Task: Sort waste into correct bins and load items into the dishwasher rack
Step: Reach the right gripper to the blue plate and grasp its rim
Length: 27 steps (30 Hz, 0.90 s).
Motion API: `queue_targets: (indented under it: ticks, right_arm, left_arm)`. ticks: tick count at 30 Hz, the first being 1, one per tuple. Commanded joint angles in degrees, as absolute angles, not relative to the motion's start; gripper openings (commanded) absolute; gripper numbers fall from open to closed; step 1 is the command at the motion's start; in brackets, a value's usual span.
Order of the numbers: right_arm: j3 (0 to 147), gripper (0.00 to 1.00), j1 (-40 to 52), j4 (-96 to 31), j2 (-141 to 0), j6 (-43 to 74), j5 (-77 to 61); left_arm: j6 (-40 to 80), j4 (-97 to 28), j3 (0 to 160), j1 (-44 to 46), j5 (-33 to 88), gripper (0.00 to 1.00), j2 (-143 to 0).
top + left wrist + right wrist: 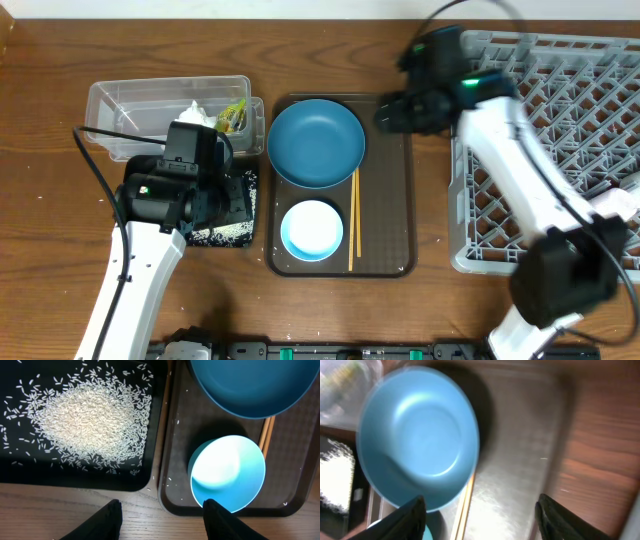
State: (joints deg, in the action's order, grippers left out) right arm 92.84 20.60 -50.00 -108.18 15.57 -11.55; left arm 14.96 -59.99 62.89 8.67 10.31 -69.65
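The blue plate (316,141) and the white bowl with pale blue inside (311,229) sit on the brown serving tray (390,215), with the chopsticks (352,220) beside them. Rice grains (90,422) lie heaped in the black tray (232,215). The tissue (196,114) and the yellow-green wrapper (235,116) lie in the clear tub (130,100). My left gripper (160,520) is open and empty above the table between the black tray and the bowl (227,472). My right gripper (482,517) is open and empty above the serving tray, beside the plate (417,440) and chopsticks (465,505). The grey rack (570,120) stands at right.
The rack holds a white object at its right edge (630,185). The cups are not in view. Bare wooden table (50,250) lies left of and in front of the trays.
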Motion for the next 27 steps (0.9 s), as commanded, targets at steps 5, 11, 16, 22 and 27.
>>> queue_targets:
  ticks: [5,11,16,22,27]
  right_arm:
    - [92.8,0.56,25.9,-47.8,-118.0,23.4,-5.7]
    - [92.8,0.36,26.0,-45.0,-119.2,25.3,-4.4]
    - [92.7,0.31,26.3,-45.6,-119.9,27.6,-4.5]
    - [92.7,0.23,27.9,-46.0,-123.0,28.9,-4.5]
    - [93.0,0.04,27.9,-45.2,-122.4,28.9,-3.8]
  left_arm:
    - [14.7,-60.2,62.8,8.4,9.6,0.55,-69.6]
    - [14.7,-60.2,62.7,8.4,9.6,0.55,-69.6]
    - [14.7,-60.1,62.7,8.4,9.6,0.55,-69.6]
    - [14.7,-60.2,62.7,8.4,9.6,0.55,-69.6]
    - [14.6,-60.2,62.7,8.4,9.6,0.55,-69.6]
